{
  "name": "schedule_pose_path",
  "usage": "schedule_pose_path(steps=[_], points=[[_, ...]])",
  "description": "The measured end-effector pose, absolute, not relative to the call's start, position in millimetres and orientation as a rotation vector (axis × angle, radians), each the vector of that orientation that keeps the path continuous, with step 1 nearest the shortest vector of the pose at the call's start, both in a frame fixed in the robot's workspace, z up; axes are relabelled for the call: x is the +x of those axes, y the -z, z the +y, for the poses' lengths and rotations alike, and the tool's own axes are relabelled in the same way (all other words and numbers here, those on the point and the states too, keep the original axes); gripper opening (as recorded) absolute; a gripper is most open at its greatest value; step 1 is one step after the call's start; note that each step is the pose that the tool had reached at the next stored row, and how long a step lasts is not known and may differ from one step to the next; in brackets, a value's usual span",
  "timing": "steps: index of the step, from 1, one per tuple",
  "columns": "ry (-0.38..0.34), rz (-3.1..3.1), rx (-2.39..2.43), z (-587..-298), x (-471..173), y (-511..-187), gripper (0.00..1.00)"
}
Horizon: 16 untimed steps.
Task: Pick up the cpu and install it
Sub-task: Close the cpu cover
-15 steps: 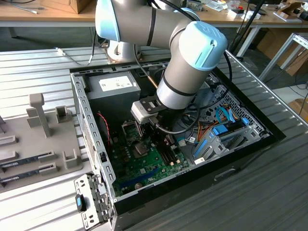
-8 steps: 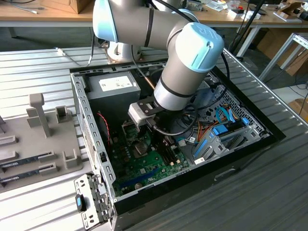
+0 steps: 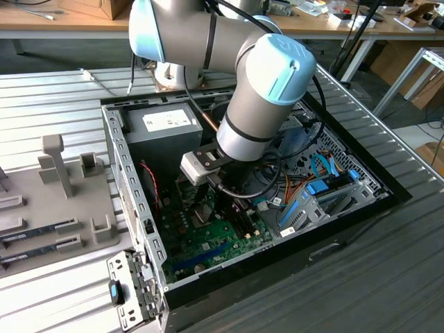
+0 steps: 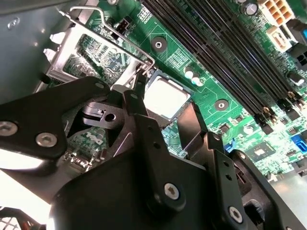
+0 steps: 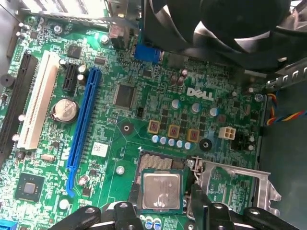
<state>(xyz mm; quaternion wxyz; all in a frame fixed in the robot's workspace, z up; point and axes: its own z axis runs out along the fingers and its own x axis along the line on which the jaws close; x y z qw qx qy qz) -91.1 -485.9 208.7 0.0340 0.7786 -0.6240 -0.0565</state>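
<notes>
Inside the open black computer case [image 3: 361, 208] on the ribbed metal counter [image 3: 388, 277], the arm's black two-fingered hand [image 5: 163, 218] reaches down over the green motherboard [image 5: 110, 124]. Its fingers [image 4: 144, 120] stand spread on either side of the cpu [image 5: 162, 191], a small flat square chip with a silvery-grey metal top and thin green rim, which lies partly off its socket; in both wrist views the hand looks released, gripping nothing. Just beside the socket, the silver metal retention frame [image 5: 240, 184] lies flipped open, with its wire lever [image 4: 115, 33] raised
</notes>
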Motion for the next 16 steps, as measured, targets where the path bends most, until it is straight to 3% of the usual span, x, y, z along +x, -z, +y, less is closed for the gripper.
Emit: schedule_pose_path(steps=[3, 8, 16], points=[[0.168, -1.921, 2.397, -486.0, -91.1, -208.7, 0.54], [0.087, -1.946, 2.429, -485.9, -91.1, -207.8, 0.54], [0.08, -1.948, 2.432, -485.9, -96.0, -207.9, 0.54]])
